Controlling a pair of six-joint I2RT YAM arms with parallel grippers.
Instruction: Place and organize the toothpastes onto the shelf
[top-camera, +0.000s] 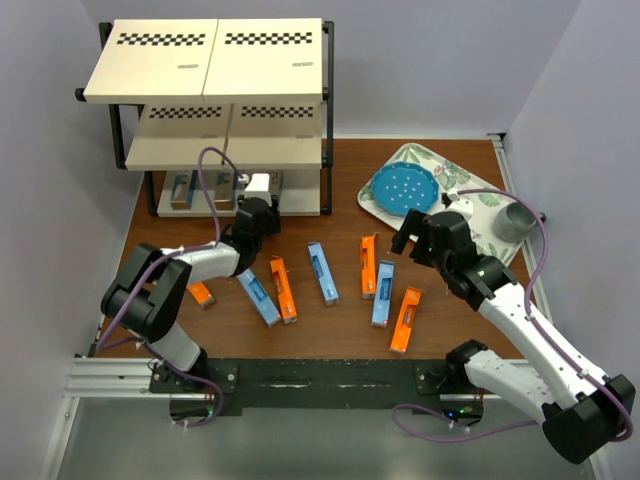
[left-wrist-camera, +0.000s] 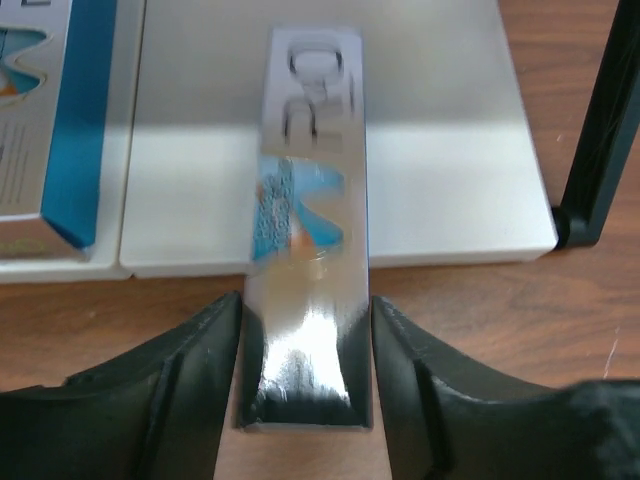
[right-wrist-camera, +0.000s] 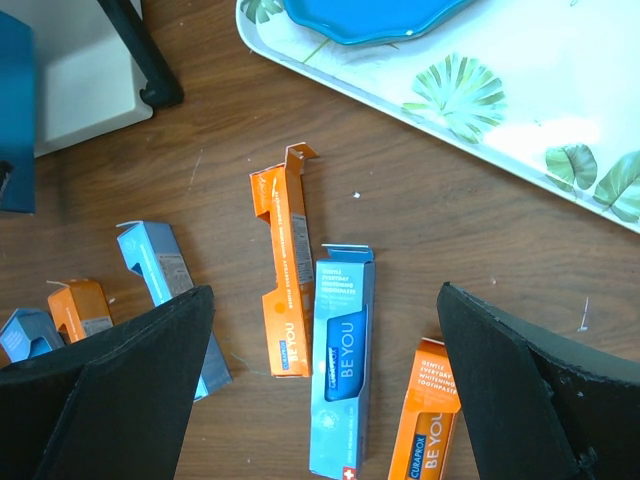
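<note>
The shelf (top-camera: 205, 70) stands at the back left. My left gripper (top-camera: 255, 215) reaches to its bottom board (left-wrist-camera: 440, 180). Its jaws press the sides of a silver toothpaste (left-wrist-camera: 305, 200), whose far end lies on that board and near end over the table. Another silver carton (left-wrist-camera: 50, 120) lies on the board to its left. Several orange and light blue toothpastes lie loose on the table, among them a blue one (top-camera: 322, 272) and an orange one (top-camera: 405, 319). My right gripper (right-wrist-camera: 322, 300) hangs open above a blue carton (right-wrist-camera: 340, 370) and an orange one (right-wrist-camera: 283, 280), holding nothing.
A floral tray (top-camera: 470, 190) at the back right carries a blue plate (top-camera: 402, 188) and a grey cup (top-camera: 517, 220). The shelf's black post (left-wrist-camera: 600, 130) stands just right of my left gripper. Walls close in on the left, back and right.
</note>
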